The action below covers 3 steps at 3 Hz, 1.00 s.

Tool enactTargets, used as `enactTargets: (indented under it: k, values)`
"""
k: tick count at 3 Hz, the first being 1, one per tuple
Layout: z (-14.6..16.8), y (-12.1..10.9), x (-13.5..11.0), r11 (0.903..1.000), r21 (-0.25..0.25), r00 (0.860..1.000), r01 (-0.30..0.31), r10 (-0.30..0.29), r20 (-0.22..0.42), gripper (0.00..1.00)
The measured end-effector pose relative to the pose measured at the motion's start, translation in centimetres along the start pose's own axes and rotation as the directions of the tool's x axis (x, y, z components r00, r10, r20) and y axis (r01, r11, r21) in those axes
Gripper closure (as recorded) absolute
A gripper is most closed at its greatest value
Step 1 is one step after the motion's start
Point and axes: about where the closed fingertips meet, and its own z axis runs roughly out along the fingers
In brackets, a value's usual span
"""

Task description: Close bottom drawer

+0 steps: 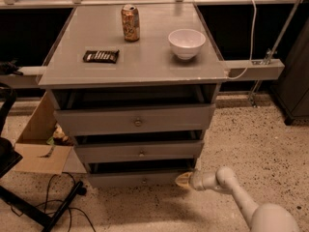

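Note:
The bottom drawer is the lowest, narrowest grey front of the cabinet, with a tiny round knob. It stands out only a little from the cabinet. My gripper is low at the right end of that drawer front, touching it. My white arm reaches in from the lower right. Above it are the middle drawer and the tall top drawer, both slightly out.
On the cabinet top stand a drink can, a white bowl and a dark snack bar. A cardboard box sits at the left. Black cables and a stand leg lie on the speckled floor.

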Motion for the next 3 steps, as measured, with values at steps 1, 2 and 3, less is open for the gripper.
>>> enactTargets:
  k: [1,2,3]
  values:
    - [0.01,0.01,0.0,1.0,0.0,1.0,0.0,0.0,0.0,0.84]
    - [0.01,0.01,0.0,1.0,0.0,1.0,0.0,0.0,0.0,0.61]
    - [0.02,0.01,0.0,1.0,0.0,1.0,0.0,0.0,0.0,0.37]
